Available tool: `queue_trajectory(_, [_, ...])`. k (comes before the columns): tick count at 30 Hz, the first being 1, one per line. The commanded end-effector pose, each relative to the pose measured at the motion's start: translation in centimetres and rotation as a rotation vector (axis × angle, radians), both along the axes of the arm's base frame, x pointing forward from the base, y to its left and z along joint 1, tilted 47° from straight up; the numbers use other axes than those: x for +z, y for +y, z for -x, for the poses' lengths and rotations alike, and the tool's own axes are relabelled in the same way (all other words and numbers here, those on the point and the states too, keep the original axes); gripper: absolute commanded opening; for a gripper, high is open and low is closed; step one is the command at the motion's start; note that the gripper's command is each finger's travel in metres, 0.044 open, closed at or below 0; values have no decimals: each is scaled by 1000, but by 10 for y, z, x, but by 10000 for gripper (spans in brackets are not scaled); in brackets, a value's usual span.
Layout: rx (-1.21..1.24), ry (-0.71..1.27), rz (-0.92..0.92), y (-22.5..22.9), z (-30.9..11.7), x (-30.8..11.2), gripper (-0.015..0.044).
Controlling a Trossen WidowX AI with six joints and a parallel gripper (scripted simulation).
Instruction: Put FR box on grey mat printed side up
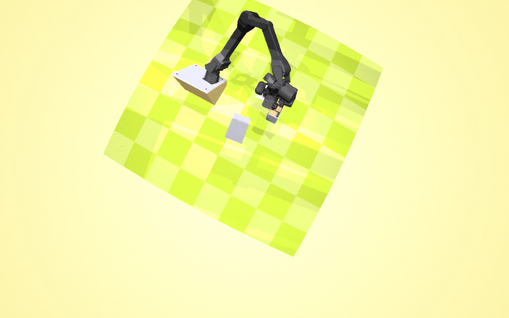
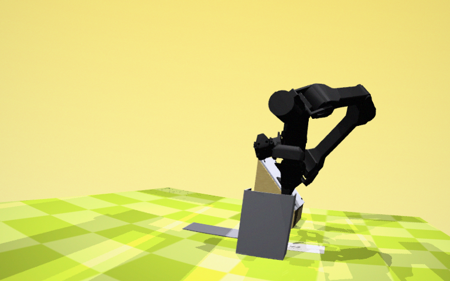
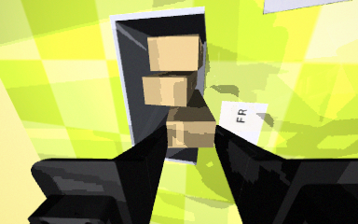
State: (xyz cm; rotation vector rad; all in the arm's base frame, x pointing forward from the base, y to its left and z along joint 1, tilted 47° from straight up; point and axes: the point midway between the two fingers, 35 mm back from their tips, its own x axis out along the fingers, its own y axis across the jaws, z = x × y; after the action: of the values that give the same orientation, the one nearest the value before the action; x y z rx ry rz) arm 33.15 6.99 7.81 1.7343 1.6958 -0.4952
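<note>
The dark grey bin [image 1: 272,118] [image 2: 265,225] [image 3: 125,84] stands on the checkered surface. Two tan boxes stand in it, one at the far end [image 3: 173,53] and one in the middle [image 3: 164,91]. My gripper [image 3: 190,130] [image 2: 287,192] is shut on a third tan box [image 3: 186,135], at the bin's near end in the wrist view. Its lower part appears to be inside the bin; how deep is hidden. No letters are readable on any box. The grey mat [image 1: 236,129] [image 2: 208,229] [image 3: 303,5] lies flat beside the bin.
A white card [image 3: 240,122] [image 2: 308,246] printed FR lies flat beside the bin, on the right in the wrist view. The arm's base stands on a wooden wedge [image 1: 199,92] [image 2: 263,178] with a white top plate [image 1: 189,75].
</note>
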Motion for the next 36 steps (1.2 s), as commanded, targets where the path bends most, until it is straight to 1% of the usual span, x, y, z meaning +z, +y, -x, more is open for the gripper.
queue_trajectory(1, [-2, 6, -6, 7, 0, -5, 152])
queue_trajectory(13, [5, 12, -5, 11, -1, -9, 152])
queue_trajectory(27, [120, 116, 22, 15, -24, -8, 152])
queue_trajectory(30, [84, 89, 12, 13, -19, -6, 231])
queue_trajectory(36, [84, 89, 12, 13, -19, -6, 236])
